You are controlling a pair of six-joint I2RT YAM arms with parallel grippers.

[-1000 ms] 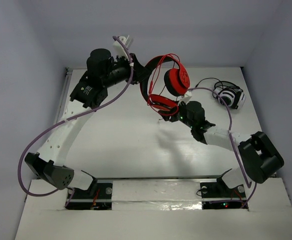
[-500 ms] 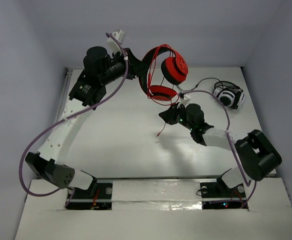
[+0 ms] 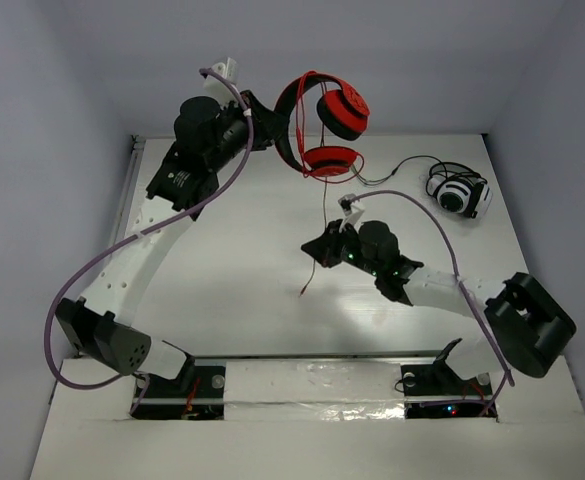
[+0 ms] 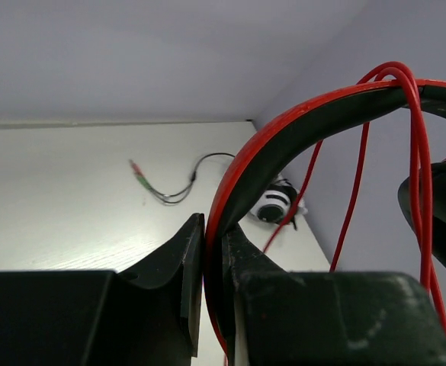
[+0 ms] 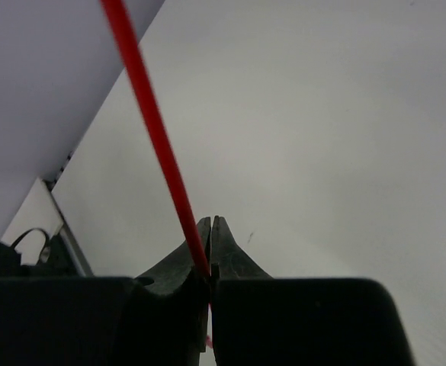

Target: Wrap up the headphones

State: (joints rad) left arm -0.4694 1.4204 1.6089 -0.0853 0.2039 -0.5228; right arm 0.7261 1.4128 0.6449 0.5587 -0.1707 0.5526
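Note:
The red headphones (image 3: 324,115) hang in the air at the back middle, with round red ear cups and a red-and-black headband (image 4: 299,126). My left gripper (image 3: 269,135) is shut on the headband (image 3: 290,105). Loops of thin red cable (image 4: 417,145) lie over the band. The red cable (image 3: 324,205) runs down from the cups to my right gripper (image 3: 319,250), which is shut on it (image 5: 154,130) above the table. The cable's free end (image 3: 306,288) dangles below the right gripper.
White-and-black headphones (image 3: 459,192) with a dark cable (image 3: 402,170) lie at the back right; they show in the left wrist view (image 4: 272,207) with their plug ends (image 4: 139,171). The table's left edge rail (image 3: 130,190) is near the left arm.
My left gripper has moved the headphones slightly back. My right gripper has moved left and toward the front along the cable, which now hangs taut between them.

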